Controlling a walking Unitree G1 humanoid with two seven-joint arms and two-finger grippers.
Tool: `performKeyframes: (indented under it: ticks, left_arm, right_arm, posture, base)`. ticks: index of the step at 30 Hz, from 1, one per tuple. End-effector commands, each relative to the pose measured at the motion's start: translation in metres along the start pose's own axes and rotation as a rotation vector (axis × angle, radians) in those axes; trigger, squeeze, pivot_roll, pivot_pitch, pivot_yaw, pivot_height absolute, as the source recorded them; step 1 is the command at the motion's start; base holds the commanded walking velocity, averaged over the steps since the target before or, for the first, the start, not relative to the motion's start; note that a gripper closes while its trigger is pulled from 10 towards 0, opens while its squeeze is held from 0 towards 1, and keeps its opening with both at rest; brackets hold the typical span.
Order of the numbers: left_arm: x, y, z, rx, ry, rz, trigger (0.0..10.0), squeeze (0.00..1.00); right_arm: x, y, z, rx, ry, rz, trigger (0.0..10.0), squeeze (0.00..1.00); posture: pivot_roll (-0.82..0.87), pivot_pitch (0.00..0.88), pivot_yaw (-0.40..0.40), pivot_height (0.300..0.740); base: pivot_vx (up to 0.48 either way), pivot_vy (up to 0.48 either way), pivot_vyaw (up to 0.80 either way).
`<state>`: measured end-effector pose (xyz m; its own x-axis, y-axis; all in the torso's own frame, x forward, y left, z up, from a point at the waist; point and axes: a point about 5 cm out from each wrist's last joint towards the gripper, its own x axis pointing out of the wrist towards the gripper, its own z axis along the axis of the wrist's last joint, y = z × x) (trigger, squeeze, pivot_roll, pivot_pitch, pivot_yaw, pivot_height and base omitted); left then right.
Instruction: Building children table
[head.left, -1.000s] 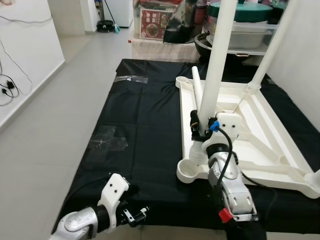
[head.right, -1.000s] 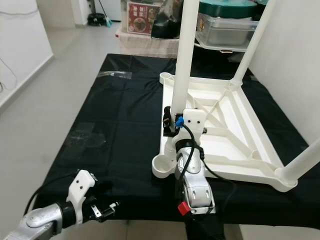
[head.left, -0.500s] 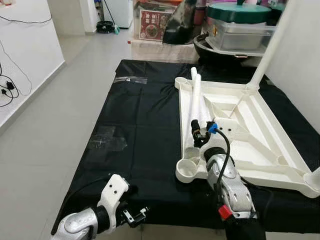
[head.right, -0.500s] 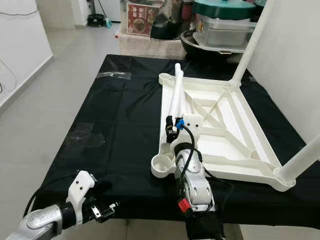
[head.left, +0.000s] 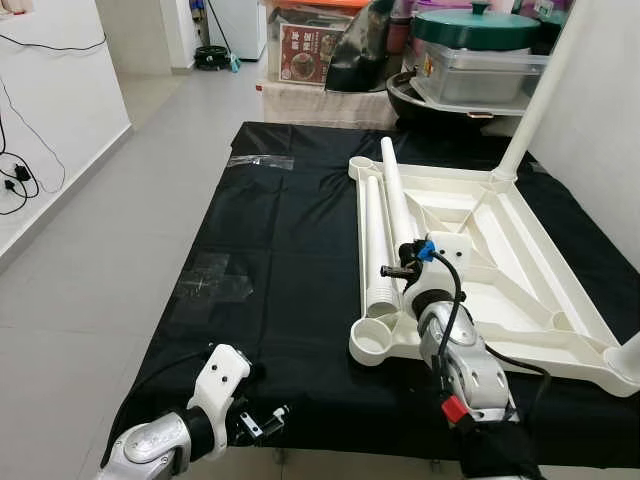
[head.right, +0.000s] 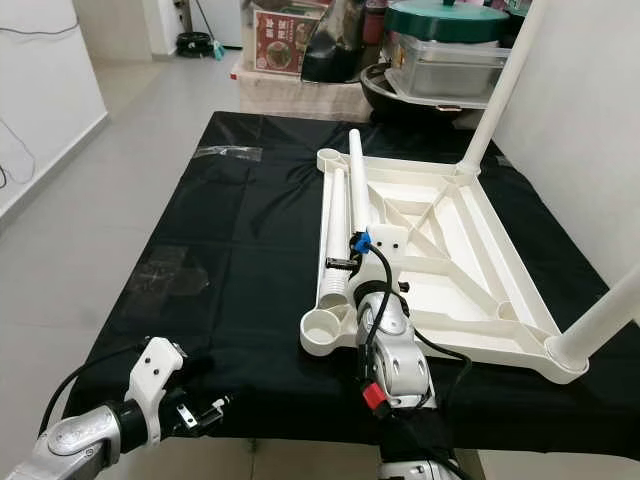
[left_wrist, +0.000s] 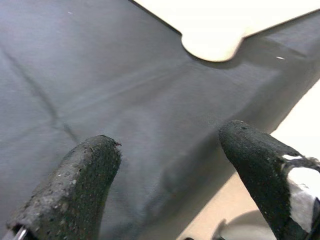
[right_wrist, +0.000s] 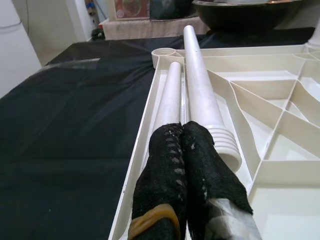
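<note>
An upturned white children's tabletop (head.left: 480, 345) lies on a black cloth (head.left: 280, 230). Two loose white legs (head.left: 397, 195) (head.left: 375, 240) lie side by side along its left rim. My right gripper (head.left: 393, 270) hovers at their near ends. In the right wrist view its fingers (right_wrist: 167, 150) are pressed together and shut on nothing, with the threaded leg end (right_wrist: 225, 145) beside them. One leg (head.left: 535, 100) stands in the far right corner and another (head.left: 628, 358) in the near right corner. The near left socket (head.left: 372, 342) is empty. My left gripper (left_wrist: 170, 150) is open over the cloth's front edge.
Boxes, a pot and a lidded tub (head.left: 480, 45) crowd the back beyond the cloth. A white wall (head.left: 600, 130) stands close on the right. Grey floor (head.left: 110, 230) runs along the left, with cables (head.left: 15, 180) by the far wall. A clear tape patch (head.left: 215, 280) sticks to the cloth.
The leg my right gripper held upright has tipped down and now lies on the tabletop beside the other loose leg. My left arm has shifted slightly.
</note>
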<state>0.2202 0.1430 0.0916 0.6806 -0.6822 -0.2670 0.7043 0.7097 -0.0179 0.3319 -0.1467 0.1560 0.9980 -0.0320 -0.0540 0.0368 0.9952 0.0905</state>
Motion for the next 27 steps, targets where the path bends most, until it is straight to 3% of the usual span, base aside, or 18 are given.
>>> performKeyframes:
  ticks: [1,2,3,10,11,12,13,14,15,16,18,20,26,27]
  left_arm:
    - [0.0,0.003,-0.002,0.004,0.002,0.028,10.0,0.0]
    - [0.001,0.004,-0.002,0.014,0.004,0.042,10.0,0.0]
    - [0.002,0.004,-0.002,0.016,0.004,0.047,10.0,0.0]
    - [0.002,0.006,-0.002,0.018,0.003,0.057,10.0,0.0]
    - [0.003,0.006,-0.002,0.018,0.001,0.061,10.0,0.0]
    - [0.003,0.006,-0.002,0.018,0.001,0.061,10.0,0.0]
    - [0.003,0.007,-0.002,0.017,-0.002,0.066,10.0,0.0]
    - [0.003,0.007,-0.002,0.017,-0.002,0.066,10.0,0.0]
    - [0.003,0.007,-0.001,0.015,-0.006,0.076,10.0,0.0]
    - [0.003,0.007,-0.001,0.015,-0.006,0.076,10.0,0.0]
    - [0.004,0.009,-0.002,0.013,-0.013,0.096,10.0,0.0]
    - [0.004,0.009,-0.002,0.013,-0.015,0.107,10.0,0.0]
    - [0.005,0.01,-0.002,0.014,-0.017,0.117,10.0,0.0]
    - [0.005,0.011,-0.002,0.015,-0.015,0.119,10.0,0.0]
  right_arm:
    - [0.002,0.001,-0.003,-0.022,0.036,0.005,10.0,0.0]
    - [0.005,0.003,0.001,-0.034,0.044,0.027,10.0,0.08]
    - [0.006,0.004,0.003,-0.039,0.035,0.041,10.0,1.0]
    - [0.007,0.01,0.022,-0.154,-0.083,0.191,10.0,1.0]
    - [0.006,0.012,0.028,-0.229,-0.138,0.253,10.0,1.0]
    - [0.006,0.012,0.028,-0.229,-0.138,0.253,10.0,1.0]
    - [0.003,0.012,0.035,-0.347,-0.209,0.315,10.0,1.0]
    - [0.003,0.012,0.035,-0.347,-0.209,0.315,10.0,1.0]
    - [-0.003,0.013,0.037,-0.485,-0.265,0.402,10.0,1.0]
    - [-0.003,0.013,0.037,-0.485,-0.265,0.402,10.0,1.0]
    - [-0.019,0.008,0.017,-0.757,-0.236,0.574,10.0,1.0]
    - [-0.026,-0.002,-0.002,-0.898,-0.157,0.635,10.0,1.0]
    - [-0.029,-0.015,-0.015,-0.975,-0.052,0.673,10.0,1.0]
    - [-0.029,-0.016,-0.017,-0.993,-0.029,0.688,10.0,0.0]
  posture:
    - [0.07,0.0,-0.102,0.74]
    - [0.07,0.0,-0.102,0.74]
    - [0.07,0.0,-0.1,0.74]
    - [0.07,0.0,-0.1,0.74]
    - [0.06,0.0,-0.099,0.74]
    - [0.06,0.0,-0.099,0.74]
    - [0.06,0.0,-0.1,0.74]
    - [0.06,0.0,-0.1,0.74]
    - [0.06,0.0,-0.1,0.74]
    - [0.06,0.0,-0.1,0.74]
    - [0.05,0.0,-0.105,0.74]
    - [0.05,0.0,-0.105,0.74]
    - [0.04,0.0,-0.103,0.74]
    - [0.04,0.0,-0.101,0.74]
  base:
    - [0.0,0.0,0.0]
    - [0.0,0.0,0.0]
    - [0.0,0.0,0.0]
    - [0.0,0.0,0.0]
    - [0.0,0.0,0.0]
    - [0.0,0.0,0.0]
    - [0.0,0.0,0.0]
    - [0.0,0.0,0.0]
    - [0.0,0.0,0.0]
    - [0.0,0.0,0.0]
    - [0.0,0.0,0.0]
    - [0.0,0.0,0.0]
    - [0.0,0.0,0.0]
    - [0.0,0.0,0.0]
